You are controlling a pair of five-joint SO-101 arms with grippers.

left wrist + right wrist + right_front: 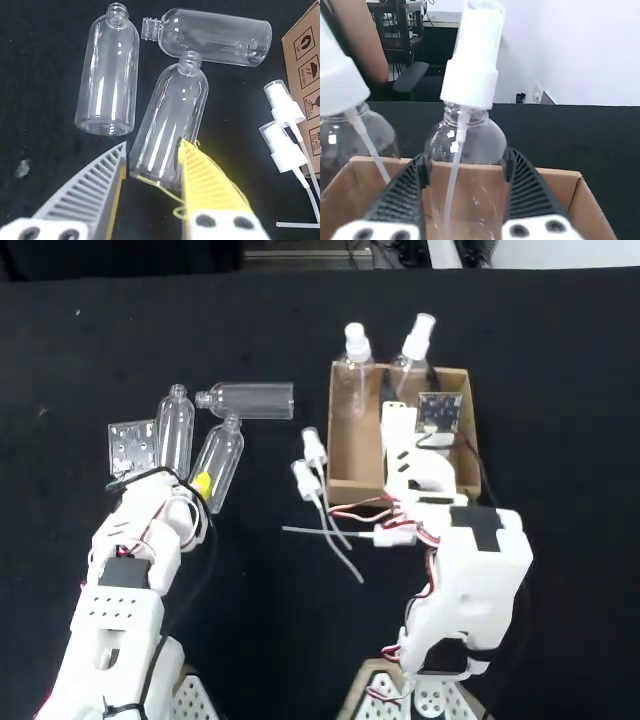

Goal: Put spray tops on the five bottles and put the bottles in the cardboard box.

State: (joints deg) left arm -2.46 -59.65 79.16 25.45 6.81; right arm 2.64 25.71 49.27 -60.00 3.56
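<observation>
1. Two black jaws of the right gripper (466,161) are pressed against the sides of a capped bottle (465,142). They hold it inside the cardboard box (560,177), at the box's far wall.
2. The step looks to me like setting that bottle down. It leans in the high view, so I'd straighten it and seat its base on the box floor before letting go. Released tilted, it could knock the second capped bottle (353,365) just beside it in the box's far-left corner.
3. Over on the table's (560,340) left half, the left gripper (153,144) is spread around the base of a bare bottle (172,110) lying on its side. The yellow jaw is against it and the grey jaw just beside it. I see no squeeze yet.
4. Clear round plastic may slip, so a square grip across the body seems wise, leaving the neck free.
5. Two other bare bottles (109,75) (215,35) lie close to its neck and could be nudged.
6. Three loose spray tops (313,447) (305,480) (395,535) lie near the box's left wall and near edge, their thin tubes trailing.
</observation>
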